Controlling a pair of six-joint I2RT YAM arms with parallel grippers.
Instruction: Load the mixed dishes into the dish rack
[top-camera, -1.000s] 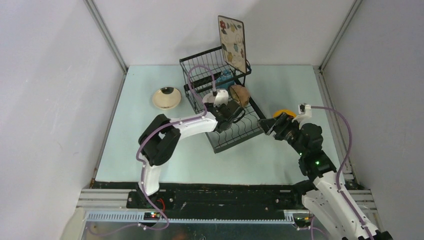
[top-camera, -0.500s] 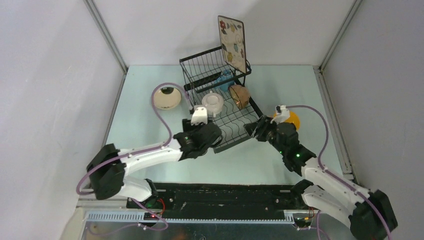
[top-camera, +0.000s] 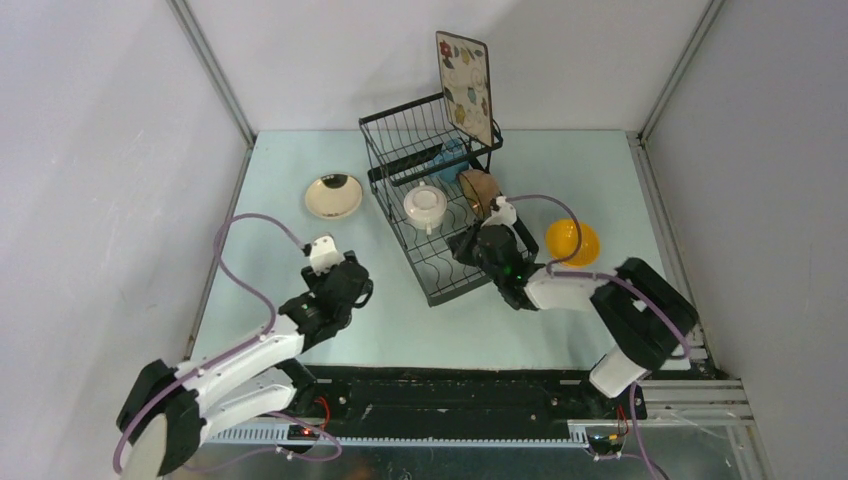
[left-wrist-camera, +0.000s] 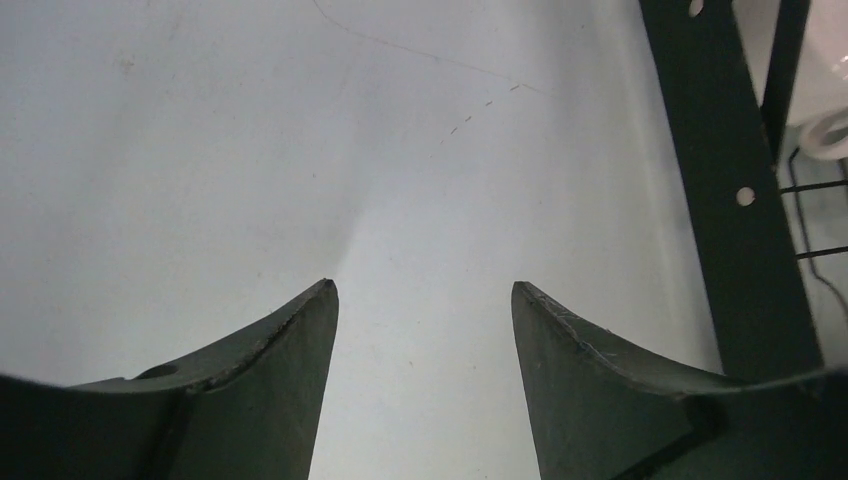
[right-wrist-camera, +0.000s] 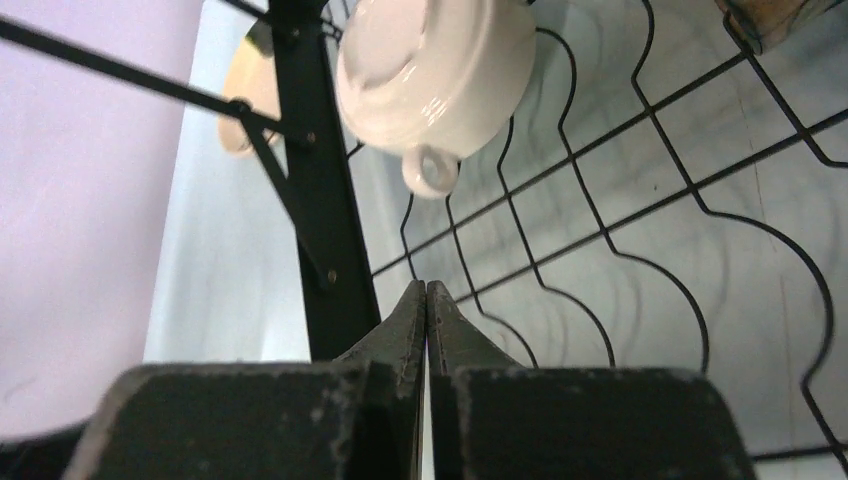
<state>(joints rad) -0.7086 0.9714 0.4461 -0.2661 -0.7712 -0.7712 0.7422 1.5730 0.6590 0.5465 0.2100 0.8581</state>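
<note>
The black wire dish rack (top-camera: 405, 135) stands at mid-table. A square floral plate (top-camera: 465, 85) leans upright at its back, and a blue mug (top-camera: 452, 157) sits in it. On its lower tray rest a white two-handled cup (top-camera: 425, 207) (right-wrist-camera: 435, 70) and a brown bowl (top-camera: 480, 190). A yellow bowl (top-camera: 572, 241) lies on the table to the rack's right, a round cream plate (top-camera: 333, 196) to its left. My right gripper (top-camera: 463, 244) (right-wrist-camera: 426, 290) hovers over the lower tray, shut and empty, pointing at the cup. My left gripper (top-camera: 355, 285) (left-wrist-camera: 425, 290) is open over bare table, left of the rack.
The rack's flat black frame bar (left-wrist-camera: 720, 200) runs just right of my left fingers. Grey walls close in the table on three sides. The black side bar (right-wrist-camera: 315, 190) of the rack's lower tray runs just left of my right fingertips.
My left arm drew back from the rack toward the near left, leaving the white cup on the lower tray. My right arm swung left from the yellow bowl to over the tray and shut.
</note>
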